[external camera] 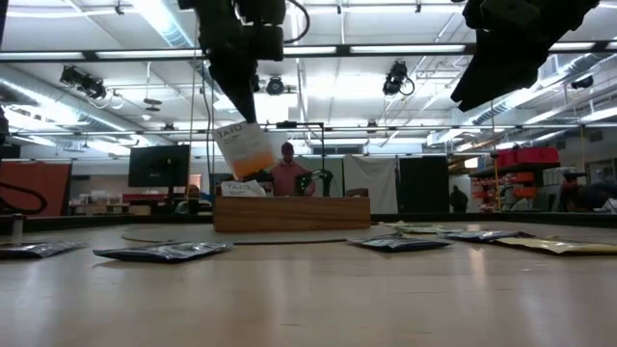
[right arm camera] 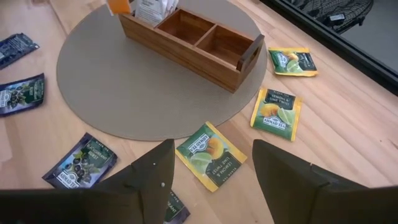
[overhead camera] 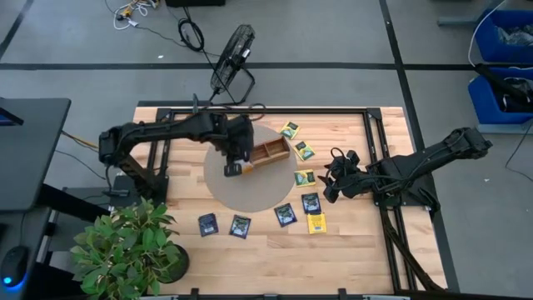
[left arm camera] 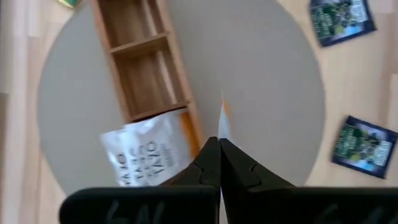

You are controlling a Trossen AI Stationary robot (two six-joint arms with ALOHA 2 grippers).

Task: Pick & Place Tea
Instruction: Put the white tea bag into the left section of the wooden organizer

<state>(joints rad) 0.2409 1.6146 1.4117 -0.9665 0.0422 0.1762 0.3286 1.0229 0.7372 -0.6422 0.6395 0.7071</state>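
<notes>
A long wooden tray [overhead camera: 268, 153] lies on a round grey mat [overhead camera: 250, 190]. My left gripper [overhead camera: 236, 158] hovers over the tray's left end, shut on a white-and-orange tea packet [external camera: 243, 149]. Another white packet [left arm camera: 146, 155] sits in the tray's end compartment. My right gripper [overhead camera: 329, 185] waits open at the mat's right side, above a green-yellow packet [right arm camera: 208, 155], touching nothing. Dark and green-yellow tea packets lie flat on the table around the mat. My left gripper pinches the white-and-orange packet by its upper edge [external camera: 231, 128] between its two fingers. The fingers come from above, slanting down. The packet hangs tilted below them, clear of the tray, and shows edge-on [left arm camera: 222, 119] in the left wrist view.
Dark packets [overhead camera: 207, 224] [overhead camera: 240, 226] [overhead camera: 286, 214] [overhead camera: 311, 202] lie near the front. Green-yellow ones [overhead camera: 290, 129] [overhead camera: 305, 151] lie right of the tray, and a yellow one [overhead camera: 316, 222] lies nearer the front. A potted plant [overhead camera: 125, 246] stands at the near left corner.
</notes>
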